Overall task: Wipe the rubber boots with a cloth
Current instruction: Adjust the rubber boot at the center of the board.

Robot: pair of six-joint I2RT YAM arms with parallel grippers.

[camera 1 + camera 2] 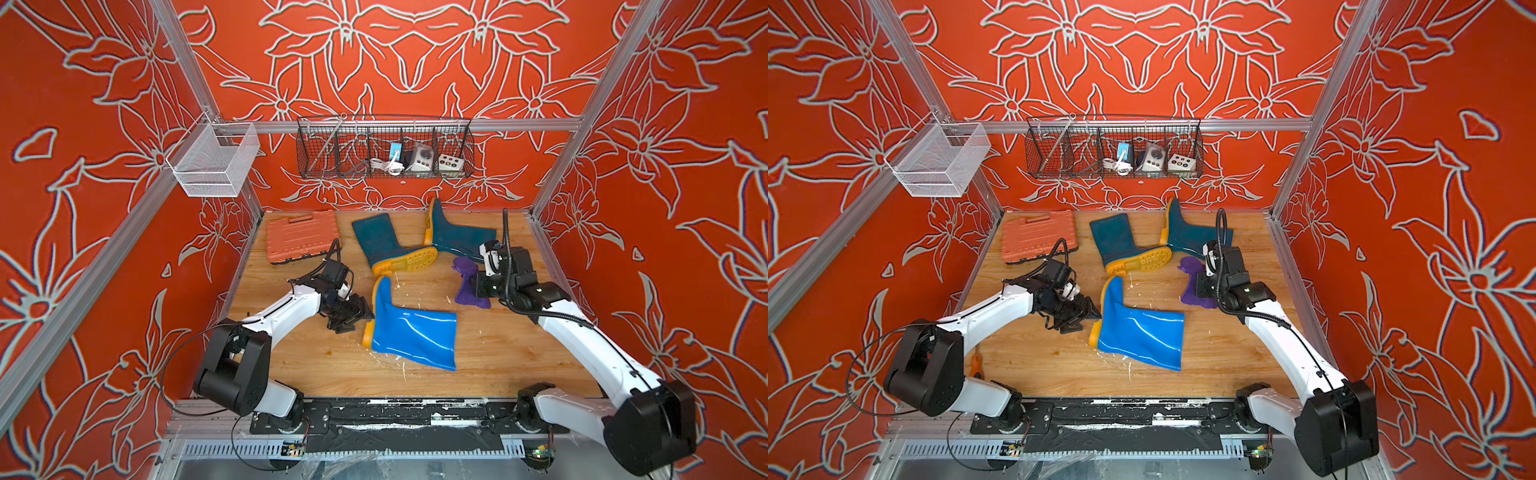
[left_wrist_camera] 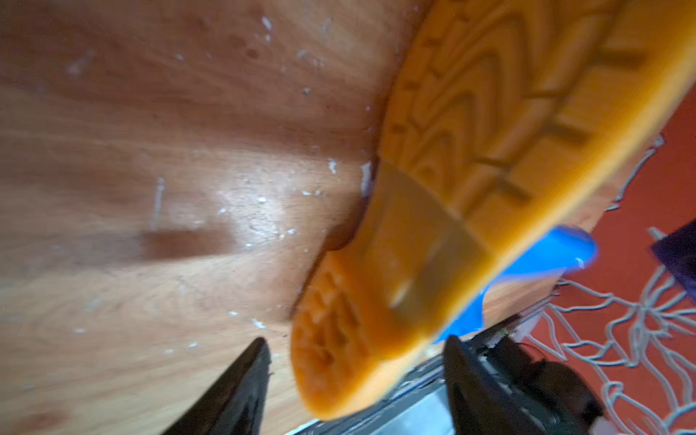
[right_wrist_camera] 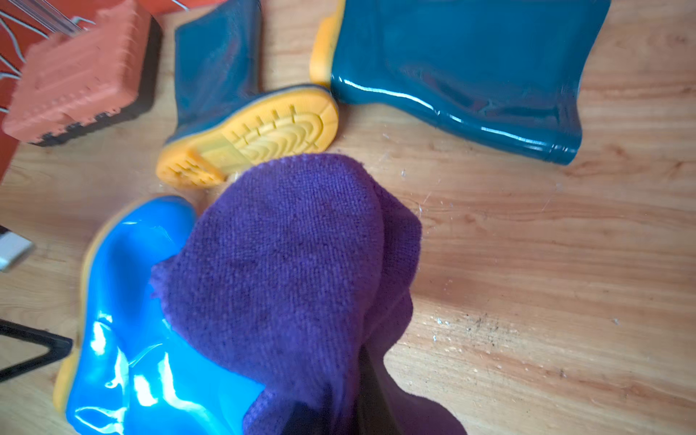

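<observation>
A bright blue rubber boot (image 1: 415, 332) lies on its side mid-table, its orange sole toward my left arm. My left gripper (image 1: 360, 318) is open at the heel end of that sole (image 2: 452, 150); the heel sits between the two black fingers (image 2: 244, 388) with gaps on both sides. Two dark teal boots (image 1: 382, 241) (image 1: 457, 237) lie at the back. My right gripper (image 1: 482, 286) is shut on the purple cloth (image 3: 293, 263), which hangs bunched over its fingers, just right of the blue boot's toe (image 3: 124, 339).
A flat orange tool case (image 1: 301, 237) lies at the back left of the wooden table (image 1: 498, 357). A black wire basket (image 1: 384, 149) with small devices and a white mesh basket (image 1: 214, 160) hang on the frame rails above. White flecks dot the wood.
</observation>
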